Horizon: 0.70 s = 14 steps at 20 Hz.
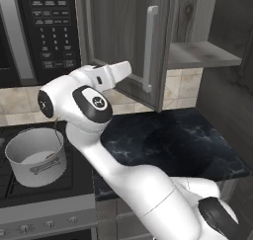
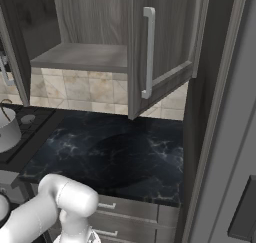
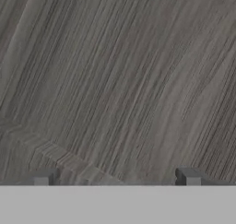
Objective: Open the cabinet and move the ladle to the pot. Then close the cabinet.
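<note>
Left base view shows the cabinet [image 1: 128, 41] with its door swung out toward the room, the long silver bar handle [image 1: 150, 49] standing upright on the door's face. To the right of that door the inside lies open, with a bare wooden shelf [image 1: 205, 54] in sight. The white arm reaches up from the lower right, and its hand end sits right against the lower part of the door, just left of the handle.

Hand view looks straight onto grey-brown wood grain, very close, with a panel edge running slantwise across the lower left. The pincer [image 3: 115, 177] shows its two dark fingertips [image 3: 186, 176] set far apart at the bottom, spread wide with nothing between them.

On the stove [image 1: 29, 194] at the left, near the front, stands the pot [image 1: 35, 156], light grey and round, with a small flat loop handle on its near side. A thin brownish wire, the ladle [image 1: 60, 131], rises at the pot's right rim; its bowl end cannot be made out. A black microwave [image 1: 47, 29] hangs above the stove, left of the cabinet.

Right base view shows the same door ajar from the other side, the shelf to its left, and the dark marbled tabletop [image 2: 115, 152] beneath. The pot's edge sits at the far left, with the thin hooked ladle handle curving over it.
</note>
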Available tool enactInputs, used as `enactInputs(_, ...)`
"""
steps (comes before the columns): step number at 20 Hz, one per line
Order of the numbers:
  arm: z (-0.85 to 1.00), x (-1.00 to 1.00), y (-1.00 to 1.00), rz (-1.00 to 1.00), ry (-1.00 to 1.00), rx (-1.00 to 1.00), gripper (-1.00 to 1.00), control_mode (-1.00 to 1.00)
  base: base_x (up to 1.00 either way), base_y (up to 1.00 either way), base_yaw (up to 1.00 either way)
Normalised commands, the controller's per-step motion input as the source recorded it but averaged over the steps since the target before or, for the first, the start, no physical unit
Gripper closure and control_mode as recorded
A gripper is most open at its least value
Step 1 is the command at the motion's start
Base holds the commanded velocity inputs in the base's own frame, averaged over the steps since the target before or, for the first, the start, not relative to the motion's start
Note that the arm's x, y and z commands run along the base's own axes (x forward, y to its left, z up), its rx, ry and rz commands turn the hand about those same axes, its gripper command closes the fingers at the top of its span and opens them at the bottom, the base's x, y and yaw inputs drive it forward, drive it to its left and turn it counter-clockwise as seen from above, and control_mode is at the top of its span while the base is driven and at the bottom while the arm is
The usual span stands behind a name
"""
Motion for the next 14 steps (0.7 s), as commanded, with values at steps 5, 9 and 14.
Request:
enactInputs(5, 0.13, 0.25, -0.52, -0.03, 0.0, 0.0, -1.0, -1.0, 0.0, 0.0, 0.0)
enactInputs(9, 0.07, 0.41, -0.63, 0.0, 0.0, 0.0, -1.0, -1.0, 0.0, 0.0, 0.0)
enactInputs(14, 0.05, 0.46, -0.66, 0.0, 0.0, 0.0, -1.0, -1.0, 0.0, 0.0, 0.0)
